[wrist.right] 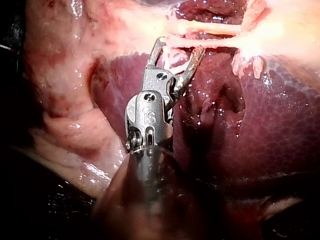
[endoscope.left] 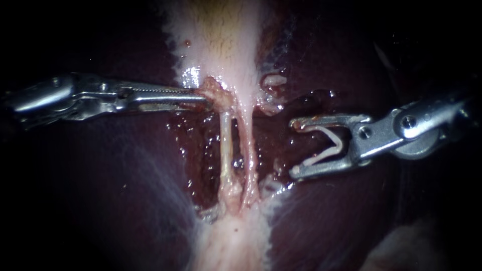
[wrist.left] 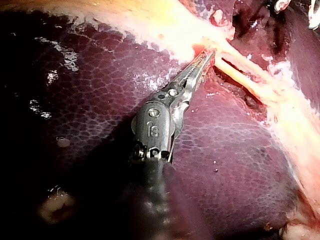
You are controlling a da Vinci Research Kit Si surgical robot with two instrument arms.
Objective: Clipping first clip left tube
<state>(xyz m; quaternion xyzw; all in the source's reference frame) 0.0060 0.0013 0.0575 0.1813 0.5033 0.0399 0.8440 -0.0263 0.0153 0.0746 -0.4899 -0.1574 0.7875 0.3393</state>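
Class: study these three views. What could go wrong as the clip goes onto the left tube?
1. The right tube lies between the right instrument and the left tube, so the open clip could catch the wrong tube or both.
2. The left instrument grips pale tissue above the tubes; if that grip slips or tears, the tubes may slacken.

Liver [wrist.left: 90, 110] — dark maroon, fine honeycomb mottling. Left tube [endoscope.left: 226, 145], right tube [endoscope.left: 249, 150]: cream, streaked pink. Clip [endoscope.left: 329, 148]: white. Left instrument [endoscope.left: 205, 99], right instrument [endoscope.left: 294, 148]: silver-grey, bright glints. Tissue [endoscope.left: 221, 45] — whitish pink, one yellow-brown speckled patch.
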